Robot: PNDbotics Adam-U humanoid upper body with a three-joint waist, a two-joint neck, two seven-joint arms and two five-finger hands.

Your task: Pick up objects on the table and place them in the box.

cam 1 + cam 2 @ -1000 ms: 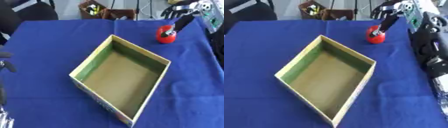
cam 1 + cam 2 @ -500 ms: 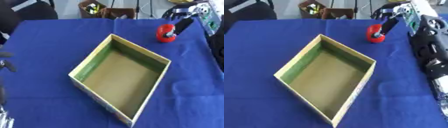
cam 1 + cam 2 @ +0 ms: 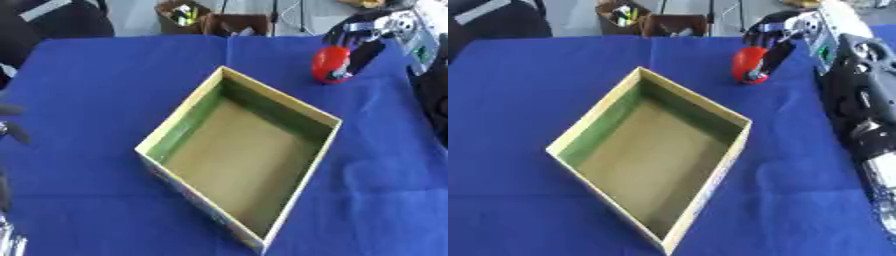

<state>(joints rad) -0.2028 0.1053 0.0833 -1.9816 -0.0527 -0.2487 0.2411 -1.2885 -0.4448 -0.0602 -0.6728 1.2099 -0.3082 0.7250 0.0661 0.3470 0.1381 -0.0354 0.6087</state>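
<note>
A red rounded object (image 3: pixel 331 64) stands on the blue tablecloth (image 3: pixel 87 75) at the far right, beyond the box's far corner. My right hand (image 3: pixel 776 35) comes down on it from the upper right, dark fingers curled over its top and right side. An open cardboard box (image 3: pixel 597 115) with green inner walls and a bare brown floor lies askew in the middle. My left hand (image 3: pixel 10 122) shows only as a dark blur at the left edge of the left eye view.
My right arm (image 3: pixel 859 100) runs along the right edge of the table. Behind the far edge stand a carton of small things (image 3: pixel 185 12) and a brown box (image 3: pixel 236 22). A dark seat back (image 3: pixel 492 20) is at the upper left.
My right hand's fingers have come down from above the red object to wrap its right side. The object has hardly shifted. The box lies as before.
</note>
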